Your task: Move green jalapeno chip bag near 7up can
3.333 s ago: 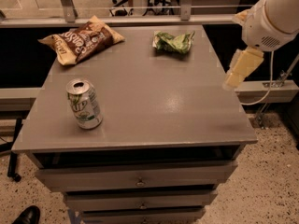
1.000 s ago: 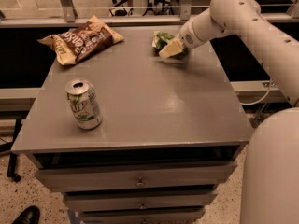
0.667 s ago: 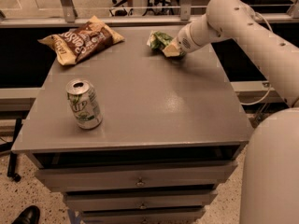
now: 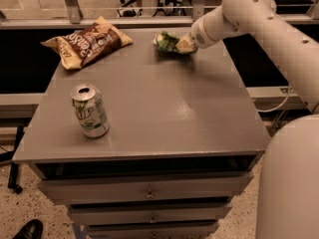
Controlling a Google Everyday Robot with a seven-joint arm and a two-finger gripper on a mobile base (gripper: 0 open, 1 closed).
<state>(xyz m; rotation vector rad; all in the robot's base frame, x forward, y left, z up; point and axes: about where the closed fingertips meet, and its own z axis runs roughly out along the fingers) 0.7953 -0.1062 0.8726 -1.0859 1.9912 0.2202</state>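
Note:
The green jalapeno chip bag (image 4: 166, 41) is a small crumpled green foil bag at the far middle of the grey table (image 4: 149, 108). My gripper (image 4: 183, 45) reaches in from the right and is shut on the bag's right end, holding it at or just above the table top. The 7up can (image 4: 89, 110) stands upright on the near left part of the table, well apart from the bag and the gripper. My white arm (image 4: 259, 19) runs off to the right and hides part of the table's far right corner.
A larger brown and tan chip bag (image 4: 87, 41) lies at the far left corner of the table. A railing (image 4: 99, 21) runs behind the table. Drawers (image 4: 149, 193) sit below the front edge. The robot's white body (image 4: 291, 183) stands at the near right.
My gripper came in from the right, closed on the green bag, and has moved it a little to the left. The can and the brown bag have not moved.

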